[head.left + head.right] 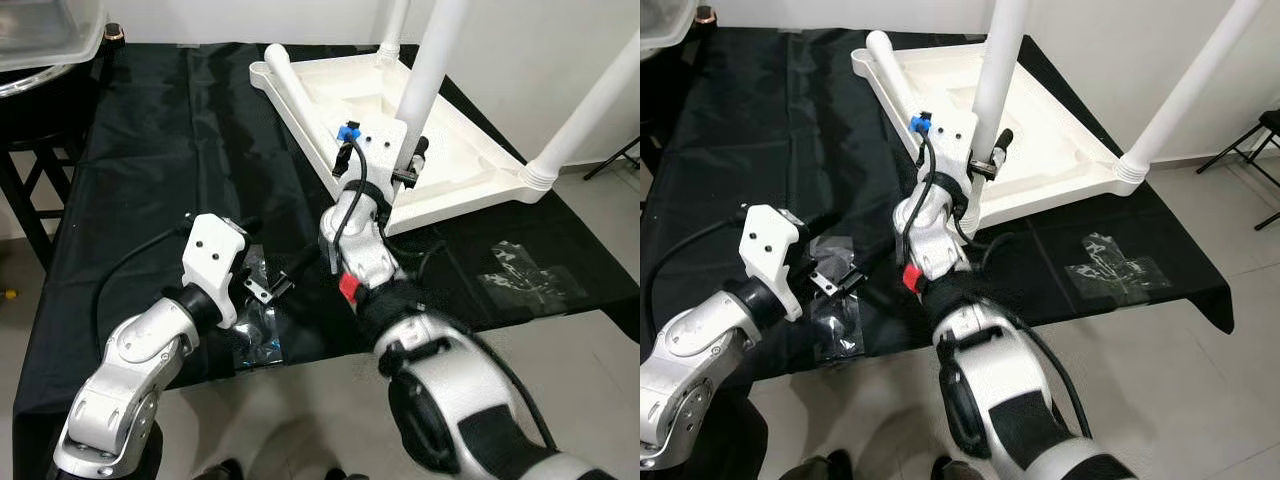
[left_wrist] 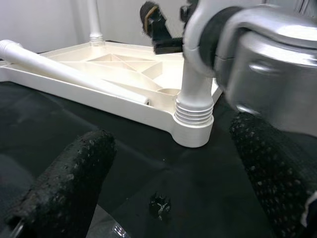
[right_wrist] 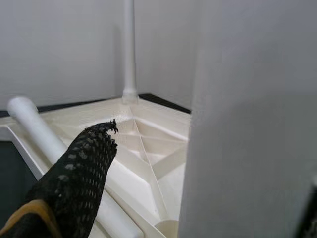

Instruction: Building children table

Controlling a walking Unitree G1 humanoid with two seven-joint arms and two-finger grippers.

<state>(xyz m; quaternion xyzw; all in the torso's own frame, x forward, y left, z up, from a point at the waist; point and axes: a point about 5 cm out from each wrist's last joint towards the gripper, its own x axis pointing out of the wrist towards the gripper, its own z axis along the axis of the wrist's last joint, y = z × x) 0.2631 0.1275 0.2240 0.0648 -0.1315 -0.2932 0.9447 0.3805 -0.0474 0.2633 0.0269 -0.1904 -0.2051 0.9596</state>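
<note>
Lying upside down on the black-draped desk (image 1: pixel 150 150), toward its far right corner: the white children's table top (image 1: pixel 460 160), ribbed underside facing up; standing upright from its corners, three white legs, the nearest leg (image 1: pixel 425 90) seated in the corner socket closest to the robot, another leg (image 1: pixel 590 110) rising at the right corner, a third at the far side; resting flat along the top's left edge, a loose fourth leg (image 1: pixel 300 95).

Reaching forward over the desk, the right claw (image 1: pixel 412 160), its two black fingers closing around the shaft of the nearest leg, one finger (image 3: pixel 81 173) showing dark beside the white tube in the right wrist view; pinching that leg well above its socket.

Hovering low over the front of the desk, well left of the table top, the left claw (image 1: pixel 268 285), fingers spread apart and holding nothing; pointing toward the near corner socket (image 2: pixel 192 119) in the left wrist view.

Lying under and just beside the left claw, a crumpled clear plastic bag (image 1: pixel 255 335); lying flat near the desk's right front edge, a second clear plastic wrapper (image 1: pixel 525 270); sitting at the far left, a clear plastic bin (image 1: pixel 45 35).
</note>
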